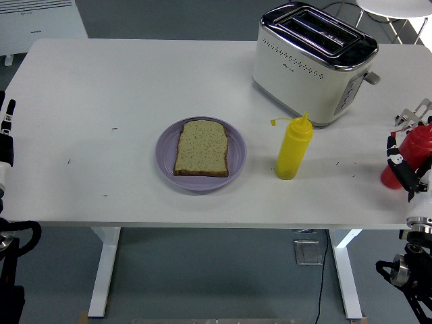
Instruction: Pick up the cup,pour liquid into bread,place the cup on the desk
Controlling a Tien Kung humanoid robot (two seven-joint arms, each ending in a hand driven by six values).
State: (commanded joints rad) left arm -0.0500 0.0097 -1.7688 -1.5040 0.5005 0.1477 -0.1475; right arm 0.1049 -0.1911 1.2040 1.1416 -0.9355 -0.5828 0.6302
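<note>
A slice of bread lies on a purple plate at the table's middle. To its right a yellow squeeze bottle stands upright, free of both hands. A red squeeze bottle stands at the table's right edge. My right hand is up against its near left side, partly covering it; how firmly it holds cannot be made out. My left hand rests at the left edge with its fingers straight and nothing in it. No cup is in view.
A white and chrome toaster stands at the back right, behind the yellow bottle. A silver metal piece pokes in at the right edge above the red bottle. A white heater sits beyond the table's far left corner.
</note>
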